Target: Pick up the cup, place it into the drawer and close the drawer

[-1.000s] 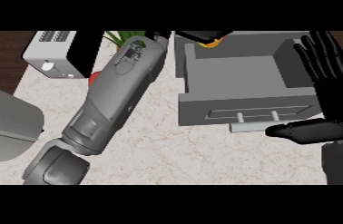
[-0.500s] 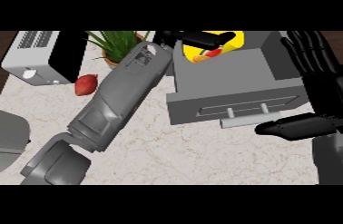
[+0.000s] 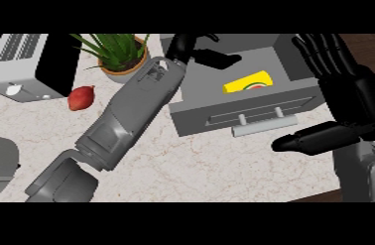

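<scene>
The yellow cup [image 3: 247,84] lies on its side inside the open grey drawer [image 3: 219,116], near the drawer's middle. My left hand [image 3: 192,47] hovers over the drawer's back left corner, its fingers relaxed and apart from the cup. The left forearm crosses the counter from the lower left. At the right edge my right hand [image 3: 343,85] stands open beside the drawer, fingers pointing up. Its thumb [image 3: 311,140] reaches out in front of the drawer's handle [image 3: 264,124].
A potted plant [image 3: 121,56] stands at the back, left of the drawer. A toaster [image 3: 31,65] sits at the far left, with a red fruit [image 3: 81,98] in front of it. A grey rounded object [image 3: 6,162] shows at the left edge.
The cup, held in my left hand over the drawer before, now lies in the drawer, free of the hand. The whole view has shifted, showing more of the counter's back.
</scene>
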You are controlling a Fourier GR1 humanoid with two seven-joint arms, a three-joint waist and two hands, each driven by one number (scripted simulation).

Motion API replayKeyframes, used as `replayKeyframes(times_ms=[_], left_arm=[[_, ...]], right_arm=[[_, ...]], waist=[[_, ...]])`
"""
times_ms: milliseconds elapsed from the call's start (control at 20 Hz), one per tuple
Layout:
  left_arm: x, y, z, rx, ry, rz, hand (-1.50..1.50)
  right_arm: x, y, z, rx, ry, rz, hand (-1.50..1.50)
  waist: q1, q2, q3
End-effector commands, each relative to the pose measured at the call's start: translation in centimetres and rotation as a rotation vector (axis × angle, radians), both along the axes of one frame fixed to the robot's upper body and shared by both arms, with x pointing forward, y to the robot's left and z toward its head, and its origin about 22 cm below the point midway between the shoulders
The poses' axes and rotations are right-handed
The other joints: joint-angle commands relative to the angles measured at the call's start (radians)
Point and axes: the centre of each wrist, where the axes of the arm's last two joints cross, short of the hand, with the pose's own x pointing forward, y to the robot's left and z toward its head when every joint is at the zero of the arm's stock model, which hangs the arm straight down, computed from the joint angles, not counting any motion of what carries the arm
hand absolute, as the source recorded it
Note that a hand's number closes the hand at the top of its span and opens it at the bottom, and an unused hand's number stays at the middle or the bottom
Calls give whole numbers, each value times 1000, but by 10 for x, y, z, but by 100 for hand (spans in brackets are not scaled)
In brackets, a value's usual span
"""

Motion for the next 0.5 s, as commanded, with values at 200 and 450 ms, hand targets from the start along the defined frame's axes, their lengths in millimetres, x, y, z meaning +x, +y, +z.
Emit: replayKeyframes(times_ms=[200, 450], left_arm=[[-4, -2, 5, -244, -56, -43, -150], [-4, -5, 15, -369, -116, -16, -150]], right_arm=[[1, 33, 6, -25, 11, 356, 150], [1, 41, -5, -221, 124, 516, 150]], waist=[[-27, 5, -2], [17, -6, -3]])
